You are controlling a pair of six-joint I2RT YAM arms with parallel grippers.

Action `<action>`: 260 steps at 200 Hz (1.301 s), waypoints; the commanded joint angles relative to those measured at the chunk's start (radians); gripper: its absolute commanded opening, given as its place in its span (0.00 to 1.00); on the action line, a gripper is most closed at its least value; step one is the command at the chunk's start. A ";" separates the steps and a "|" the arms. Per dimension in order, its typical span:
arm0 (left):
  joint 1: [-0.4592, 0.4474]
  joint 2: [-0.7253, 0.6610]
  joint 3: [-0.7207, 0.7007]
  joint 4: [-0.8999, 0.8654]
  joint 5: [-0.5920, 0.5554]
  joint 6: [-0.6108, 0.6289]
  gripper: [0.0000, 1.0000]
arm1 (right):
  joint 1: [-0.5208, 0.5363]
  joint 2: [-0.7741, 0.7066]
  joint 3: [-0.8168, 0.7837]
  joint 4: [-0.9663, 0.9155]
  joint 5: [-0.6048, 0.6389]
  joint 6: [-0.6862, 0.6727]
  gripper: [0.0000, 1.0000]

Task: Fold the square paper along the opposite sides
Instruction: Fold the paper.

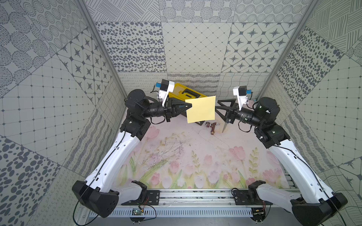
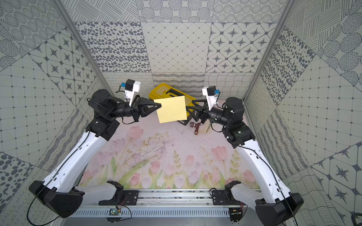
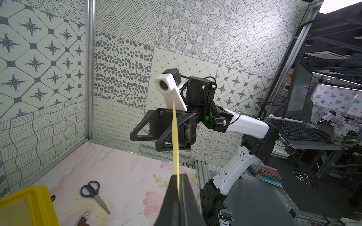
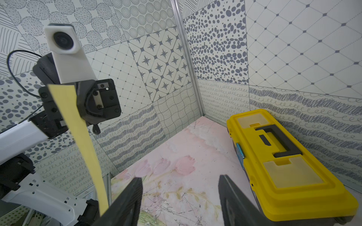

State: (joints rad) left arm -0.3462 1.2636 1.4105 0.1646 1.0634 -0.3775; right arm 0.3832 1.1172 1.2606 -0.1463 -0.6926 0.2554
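The square paper [image 1: 200,109] [image 2: 171,109] is a pale-yellow sheet held up in the air over the back of the table. My left gripper [image 1: 191,106] [image 2: 159,105] is shut on its left edge. The left wrist view shows the paper [image 3: 175,140] edge-on, rising from the closed left gripper [image 3: 178,177]. My right gripper [image 1: 216,105] [image 2: 189,105] stands open at the sheet's right edge. In the right wrist view the paper [image 4: 78,137] hangs beside one finger, outside the open right gripper [image 4: 179,179], with nothing between the jaws.
A yellow-and-black toolbox [image 1: 188,93] [image 4: 284,166] stands at the back behind the paper. A brass tap fitting [image 1: 212,127] and scissors [image 3: 96,195] lie on the floral table mat [image 1: 176,156] below the grippers. Patterned walls enclose three sides.
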 commanded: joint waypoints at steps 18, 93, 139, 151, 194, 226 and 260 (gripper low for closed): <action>-0.005 0.018 0.021 -0.028 -0.027 0.034 0.00 | 0.052 -0.008 0.033 0.044 -0.076 0.006 0.66; -0.007 0.017 0.033 -0.115 -0.090 0.110 0.00 | 0.125 -0.011 0.053 -0.010 -0.058 -0.038 0.66; -0.007 0.013 0.035 -0.153 -0.100 0.143 0.00 | 0.134 -0.018 0.068 -0.034 -0.044 -0.052 0.66; -0.006 0.011 0.036 -0.157 -0.101 0.147 0.00 | 0.133 -0.022 0.071 -0.038 -0.041 -0.055 0.66; -0.009 0.016 0.035 -0.162 -0.101 0.153 0.00 | 0.136 -0.026 0.069 -0.040 -0.034 -0.059 0.66; -0.011 0.018 0.035 -0.163 -0.105 0.157 0.00 | 0.143 -0.018 0.070 -0.041 -0.035 -0.059 0.66; -0.011 0.018 0.035 -0.171 -0.115 0.165 0.00 | 0.152 -0.016 0.071 -0.042 -0.039 -0.058 0.66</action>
State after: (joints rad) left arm -0.3527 1.2812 1.4311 0.0044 0.9588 -0.2474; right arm 0.5247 1.1152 1.3010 -0.2073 -0.7322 0.2058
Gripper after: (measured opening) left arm 0.058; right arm 0.665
